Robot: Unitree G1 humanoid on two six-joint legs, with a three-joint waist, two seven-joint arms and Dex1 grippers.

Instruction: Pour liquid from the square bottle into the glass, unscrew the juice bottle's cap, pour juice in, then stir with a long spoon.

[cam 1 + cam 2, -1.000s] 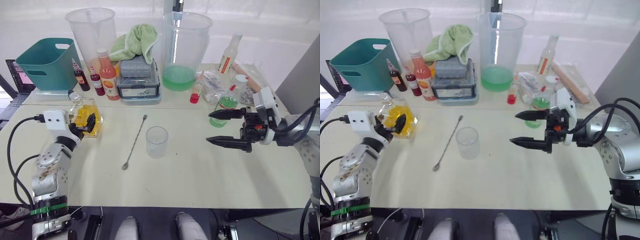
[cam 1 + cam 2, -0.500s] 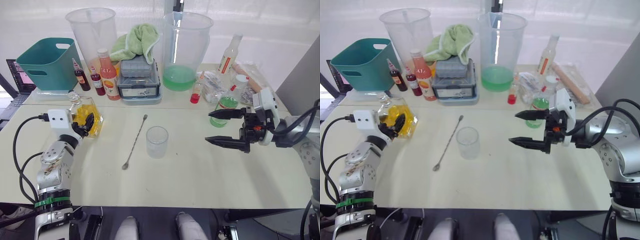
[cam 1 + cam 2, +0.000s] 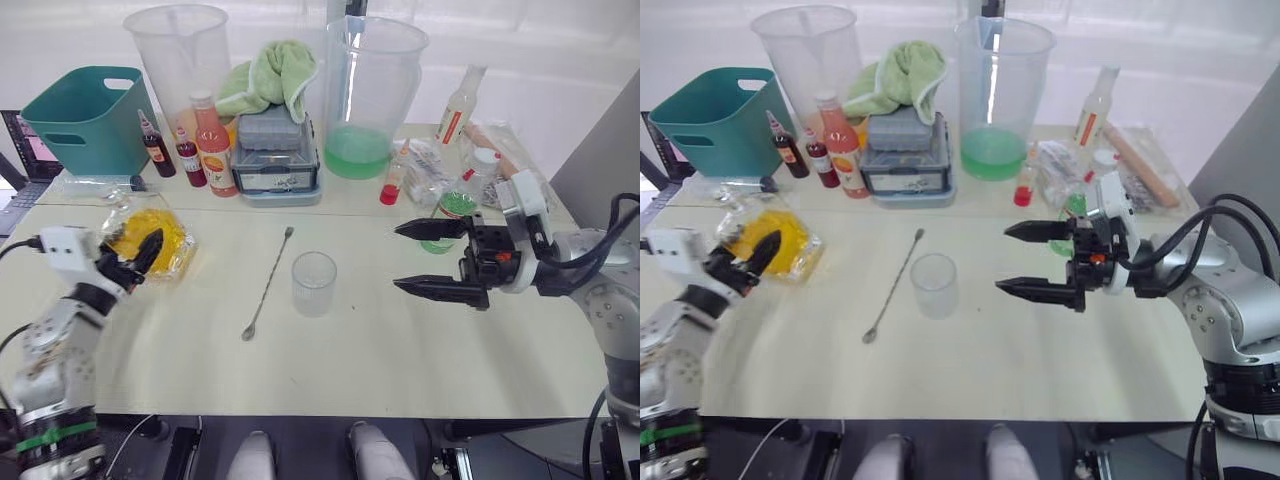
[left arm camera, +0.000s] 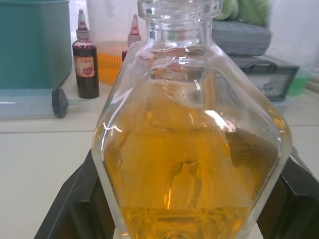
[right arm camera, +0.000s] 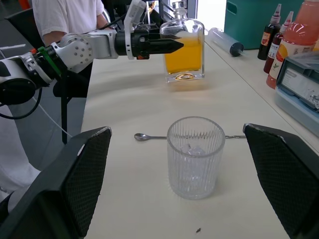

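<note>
The square bottle (image 3: pixel 150 235), with yellow contents and no stopper in, is held just above the table at the left. My left gripper (image 3: pixel 138 256) is shut on its body, one finger (image 4: pixel 75 201) on each side. The ribbed glass (image 3: pixel 314 283) stands mid-table. The long spoon (image 3: pixel 268 283) lies just left of it. My right gripper (image 3: pixel 396 257) is open wide, to the right of the glass and pointing at it. In the right wrist view the glass (image 5: pixel 194 157) sits ahead, between the fingers (image 5: pixel 79 184). Behind that gripper stands the juice bottle (image 3: pixel 455 205) with its white cap (image 3: pixel 483 157) on.
Along the back stand a teal basket (image 3: pixel 85 115), two big clear pitchers (image 3: pixel 185 60) (image 3: pixel 375 95), an orange-pink bottle (image 3: pixel 210 145), small dark red bottles (image 3: pixel 150 145), a grey box (image 3: pixel 278 155) and a green cloth (image 3: pixel 270 80). A person (image 5: pixel 65 17) stands beyond the table's left end.
My left gripper has shifted left and nearer with the square bottle, which is blurred. The right gripper has edged left toward the glass. The view has tilted slightly.
</note>
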